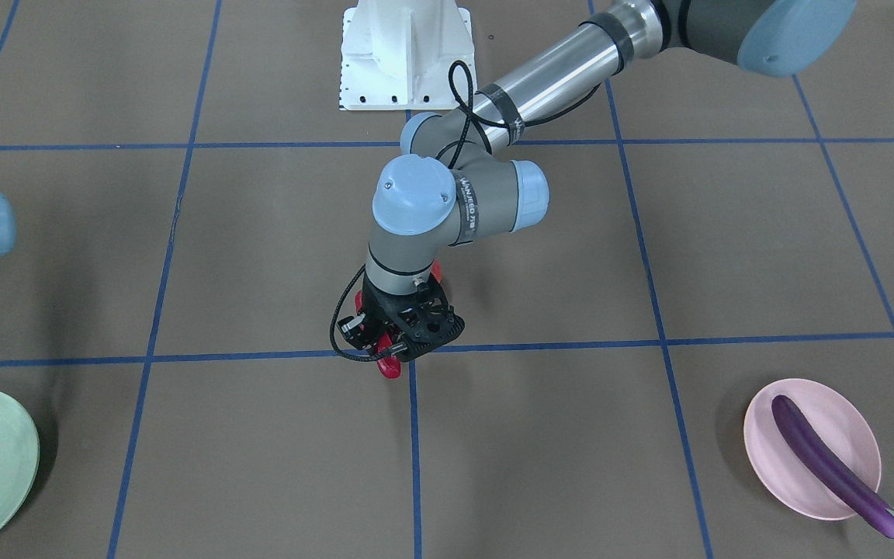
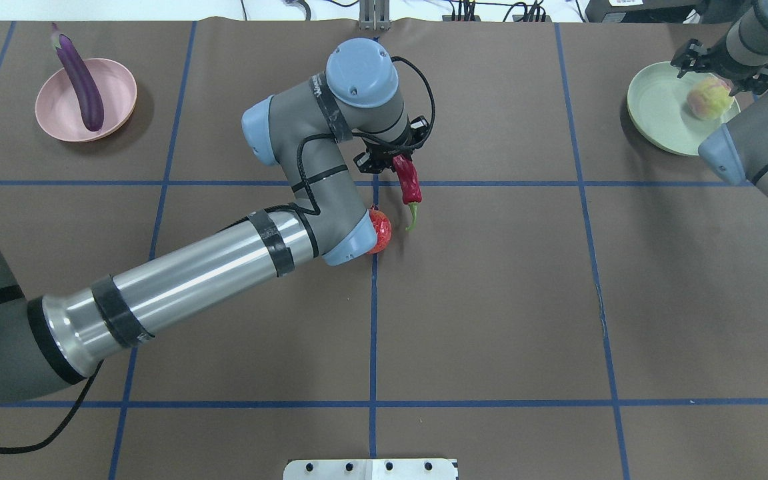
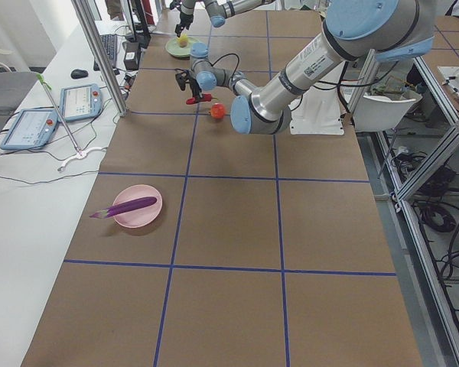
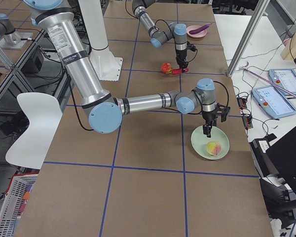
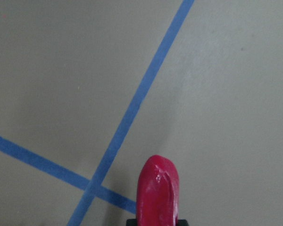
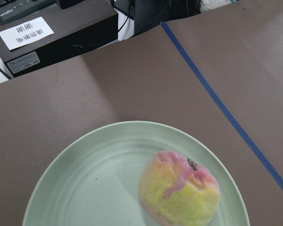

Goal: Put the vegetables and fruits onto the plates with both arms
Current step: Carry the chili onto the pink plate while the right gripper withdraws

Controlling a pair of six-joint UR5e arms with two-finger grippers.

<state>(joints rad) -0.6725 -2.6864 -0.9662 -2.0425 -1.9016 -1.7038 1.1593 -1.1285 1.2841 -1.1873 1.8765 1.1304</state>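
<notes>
Left arm (image 2: 191,280) stretches low across the surface (image 2: 491,300), elbow bent, wrist down. Pomegranate (image 2: 381,230) sits beside the wrist joint. Left gripper (image 2: 394,163) fingers are clamped on the chili pepper (image 2: 409,181). Far end: eggplant (image 2: 81,83) on pink plate (image 2: 117,80), peach (image 2: 709,98) on green plate (image 2: 657,107). Right gripper (image 4: 207,132) hovers above the peach; its fingers are open.

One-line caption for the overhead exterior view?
Left tool holds the chili pepper near the pomegranate; eggplant on pink plate, peach on green plate.
</notes>
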